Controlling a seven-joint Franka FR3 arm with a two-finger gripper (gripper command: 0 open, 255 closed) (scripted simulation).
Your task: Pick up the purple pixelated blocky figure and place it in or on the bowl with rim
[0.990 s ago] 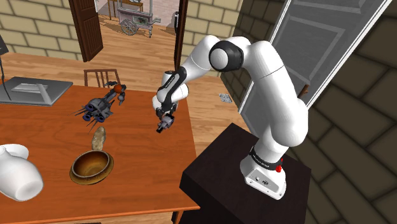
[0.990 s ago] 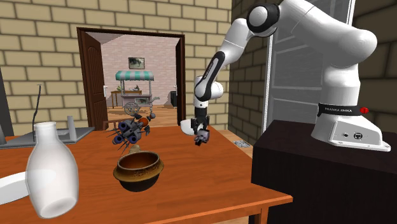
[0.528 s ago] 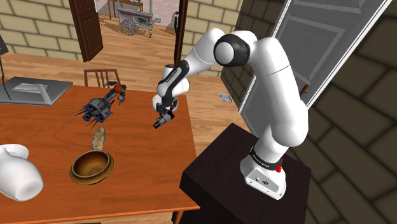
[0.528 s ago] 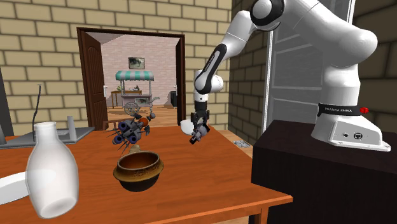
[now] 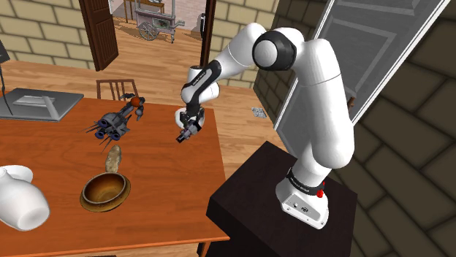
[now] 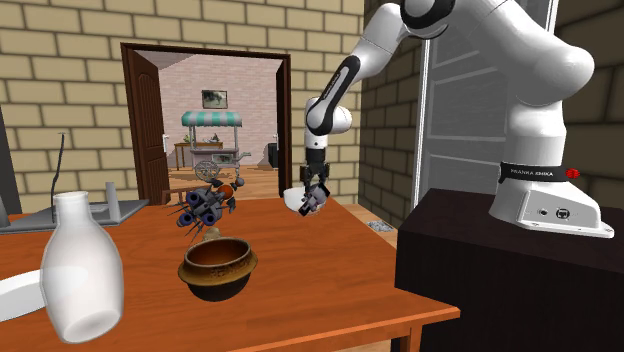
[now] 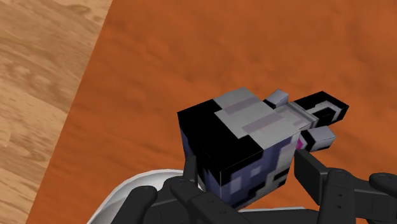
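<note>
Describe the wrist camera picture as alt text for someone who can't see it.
Two black fingers clasp a blocky black, grey and purple figure above an orange-brown table. Pale wood floor shows past the table's edge.

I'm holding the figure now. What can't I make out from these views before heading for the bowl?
- Purple-and-black blocky figure: in the wrist view, its lower part is covered by the gripper fingers clasping it.
- Brown bowl: in the second exterior view, its inside bottom is hidden by its own near rim.
- White vase: in the shoulder view, it is cut off by the left edge.
</note>
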